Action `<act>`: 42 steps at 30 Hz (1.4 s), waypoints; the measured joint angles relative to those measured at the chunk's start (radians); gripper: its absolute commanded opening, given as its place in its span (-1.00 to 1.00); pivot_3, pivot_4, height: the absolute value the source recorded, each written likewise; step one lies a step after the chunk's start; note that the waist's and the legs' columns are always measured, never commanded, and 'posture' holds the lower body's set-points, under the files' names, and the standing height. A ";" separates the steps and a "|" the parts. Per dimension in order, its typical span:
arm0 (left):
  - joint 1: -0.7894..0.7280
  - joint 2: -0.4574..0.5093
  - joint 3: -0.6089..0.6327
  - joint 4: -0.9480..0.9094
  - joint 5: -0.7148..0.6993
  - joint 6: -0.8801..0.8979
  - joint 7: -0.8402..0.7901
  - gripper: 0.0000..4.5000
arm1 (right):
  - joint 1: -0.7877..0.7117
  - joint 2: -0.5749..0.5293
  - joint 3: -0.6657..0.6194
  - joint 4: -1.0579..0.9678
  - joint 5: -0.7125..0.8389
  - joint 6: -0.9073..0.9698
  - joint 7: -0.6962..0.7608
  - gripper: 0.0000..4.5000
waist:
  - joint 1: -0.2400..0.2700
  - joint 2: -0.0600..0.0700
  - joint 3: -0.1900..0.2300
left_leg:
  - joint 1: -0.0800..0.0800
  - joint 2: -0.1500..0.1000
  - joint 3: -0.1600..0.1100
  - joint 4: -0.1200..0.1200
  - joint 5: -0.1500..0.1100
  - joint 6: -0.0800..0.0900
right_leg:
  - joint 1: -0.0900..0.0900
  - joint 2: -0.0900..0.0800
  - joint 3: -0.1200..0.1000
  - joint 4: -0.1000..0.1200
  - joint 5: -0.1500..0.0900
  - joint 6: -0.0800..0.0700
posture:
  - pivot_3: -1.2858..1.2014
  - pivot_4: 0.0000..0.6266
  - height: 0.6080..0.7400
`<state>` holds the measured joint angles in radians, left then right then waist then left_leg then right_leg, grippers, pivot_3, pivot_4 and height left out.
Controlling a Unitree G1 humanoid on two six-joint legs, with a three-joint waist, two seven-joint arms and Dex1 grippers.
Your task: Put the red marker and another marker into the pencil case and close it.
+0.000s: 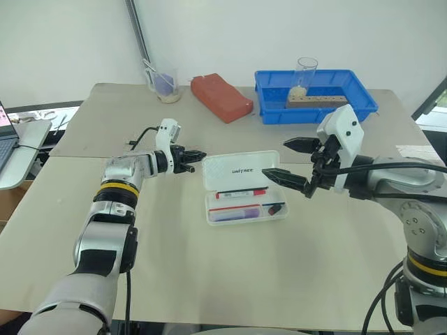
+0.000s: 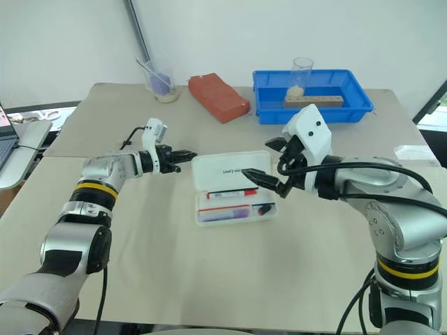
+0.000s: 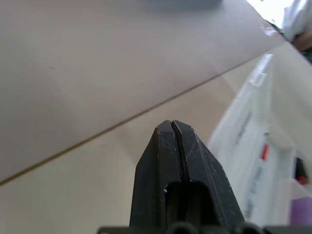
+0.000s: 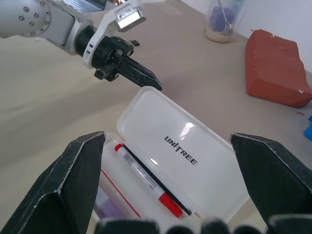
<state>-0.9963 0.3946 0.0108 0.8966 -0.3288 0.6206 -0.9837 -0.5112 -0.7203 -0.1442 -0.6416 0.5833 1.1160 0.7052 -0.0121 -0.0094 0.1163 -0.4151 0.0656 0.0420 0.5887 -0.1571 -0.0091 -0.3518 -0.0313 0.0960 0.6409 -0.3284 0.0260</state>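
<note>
The pencil case [image 1: 241,169] lies open at the table's middle, its lid with black lettering standing up at the back. The red marker [image 1: 241,193] lies in the case along the hinge side. In front of it rests the purple marker [image 1: 234,213]. My left gripper [image 1: 201,155] is shut and empty, its tip at the lid's upper left corner; whether it touches I cannot tell. The same gripper [image 4: 157,87] also appears in the right wrist view. My right gripper [image 1: 276,158] hangs open above the case's right end, holding nothing.
A blue tray [image 1: 269,112] at the back right holds a glass [image 1: 305,73] and a wooden block [image 1: 318,101]. A red brick-like block [image 1: 221,97] and a cup [image 1: 164,84] stand at the back. A laptop [image 1: 7,132] sits off the table's left.
</note>
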 measured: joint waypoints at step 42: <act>0.110 0.051 0.150 -0.291 -0.097 0.109 0.157 -0.99 | 0.000 -0.152 0.056 0.015 0.188 -0.073 0.047 1.00 | 0.001 0.000 0.000 | 0.000 0.001 -0.009 0.000 0.000 0.000 | 0.000 0.006 0.002 0.000 -0.001 0.001 | 0.03 -0.52 1.00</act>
<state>-0.8866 0.4452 0.1612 0.6051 -0.4258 0.7294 -0.8268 -0.5116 -0.8725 -0.0880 -0.6268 0.7714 1.0426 0.7524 -0.0110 -0.0089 0.1161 -0.4154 0.0670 0.0330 0.5890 -0.1571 -0.0089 -0.3516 -0.0252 0.0984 0.6413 -0.3299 0.0270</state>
